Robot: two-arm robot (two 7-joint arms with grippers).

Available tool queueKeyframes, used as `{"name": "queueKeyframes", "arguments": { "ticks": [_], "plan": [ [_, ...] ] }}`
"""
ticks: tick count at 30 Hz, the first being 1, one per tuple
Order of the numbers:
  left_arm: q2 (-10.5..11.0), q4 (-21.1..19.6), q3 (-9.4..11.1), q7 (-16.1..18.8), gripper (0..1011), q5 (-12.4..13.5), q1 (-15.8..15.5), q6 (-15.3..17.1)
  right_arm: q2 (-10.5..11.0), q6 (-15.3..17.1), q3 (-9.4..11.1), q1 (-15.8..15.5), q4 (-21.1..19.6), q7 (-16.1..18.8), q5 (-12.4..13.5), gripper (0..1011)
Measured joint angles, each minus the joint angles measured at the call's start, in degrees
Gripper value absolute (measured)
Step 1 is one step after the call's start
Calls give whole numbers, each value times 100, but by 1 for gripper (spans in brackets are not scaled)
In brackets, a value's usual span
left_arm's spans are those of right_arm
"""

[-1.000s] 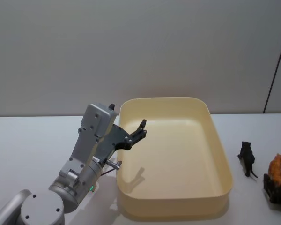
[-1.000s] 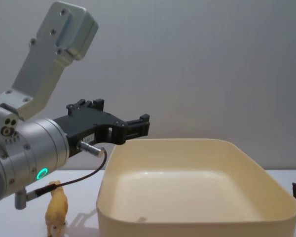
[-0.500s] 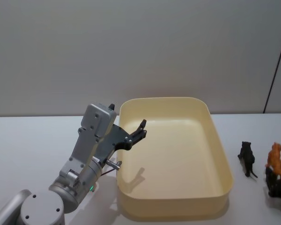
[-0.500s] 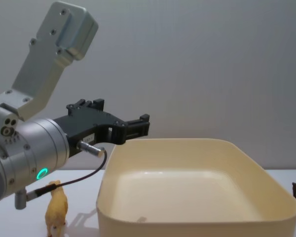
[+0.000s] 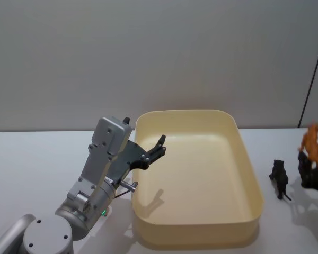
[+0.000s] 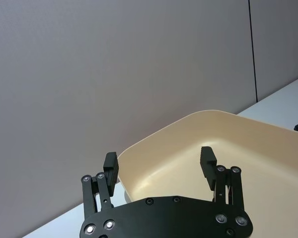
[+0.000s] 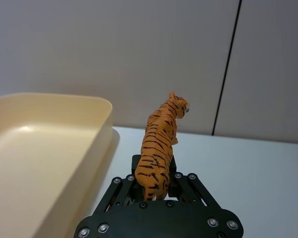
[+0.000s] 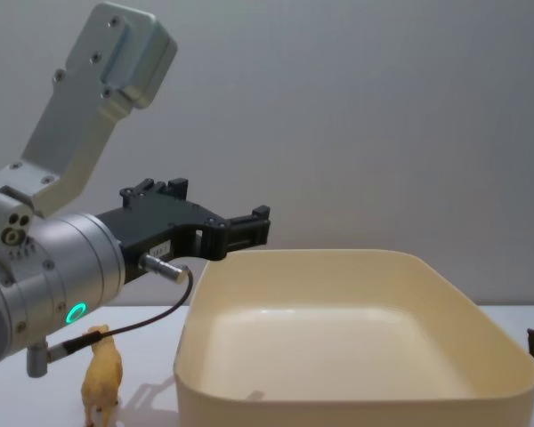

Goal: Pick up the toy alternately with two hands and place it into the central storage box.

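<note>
The orange striped tiger toy [image 5: 310,142] hangs in the air right of the central storage box [image 5: 201,234], a cream-yellow tub. My right gripper [image 5: 311,165] is shut on it from below; in the right wrist view the tiger [image 7: 160,144] stands upright between the jaws of that gripper [image 7: 154,187], beside the box's rim [image 7: 64,100]. My left gripper [image 5: 160,146] hovers open over the box's left rim with nothing in it. The left wrist view shows the left gripper [image 6: 159,163] with its two fingers spread above the box's wall [image 6: 248,144].
A black animal figure [image 5: 280,179] stands on the white table between the box and the right gripper. A yellow animal figure [image 8: 101,378] stands on the table left of the box, under the left arm [image 8: 44,276]. A grey wall lies behind.
The right gripper has risen from the table at the right edge, carrying the tiger upward. The left arm has not moved.
</note>
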Motion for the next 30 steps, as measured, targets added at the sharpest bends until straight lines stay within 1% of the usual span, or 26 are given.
{"name": "queueKeyframes", "arguments": {
  "ticks": [5, 8, 12, 13, 16, 18, 21, 25, 28, 30],
  "plan": [
    [0, 0, 0, 0, 1002, 0, 0, 0, -50, 93, -12, 154, -117, 185, 64, 244],
    [0, 0, 0, 0, 1002, 0, 0, 0, -92, 202, -37, 261, -159, 338, 101, 244],
    [0, 0, 0, 0, 1002, 0, 0, 0, -173, 408, -100, 448, -183, 600, 140, 244],
    [0, 0, 0, 0, 1002, 0, 0, 0, -173, 408, -100, 448, -183, 600, 140, 244],
    [0, 0, 0, 0, 1002, 0, 0, 0, -251, 617, -164, 602, -169, 835, 152, 244],
    [0, 0, 0, 0, 1002, 0, 0, 0, -295, 708, -200, 679, -143, 928, 152, 244],
    [0, 0, 0, 0, 1002, 0, 0, 0, -398, 958, -291, 865, -41, 1184, 137, 244],
    [0, 0, 0, 0, 1002, 0, 0, 0, -495, 1157, -374, 1015, 76, 1396, 90, 244],
    [0, 0, 0, 0, 1002, 0, 0, 0, -647, 1407, -501, 1239, 301, 1663, -7, 245],
    [0, 0, 0, 0, 1002, 0, 0, 0, -718, 1491, -561, 1347, 420, 1765, -50, 256]
  ]
}}
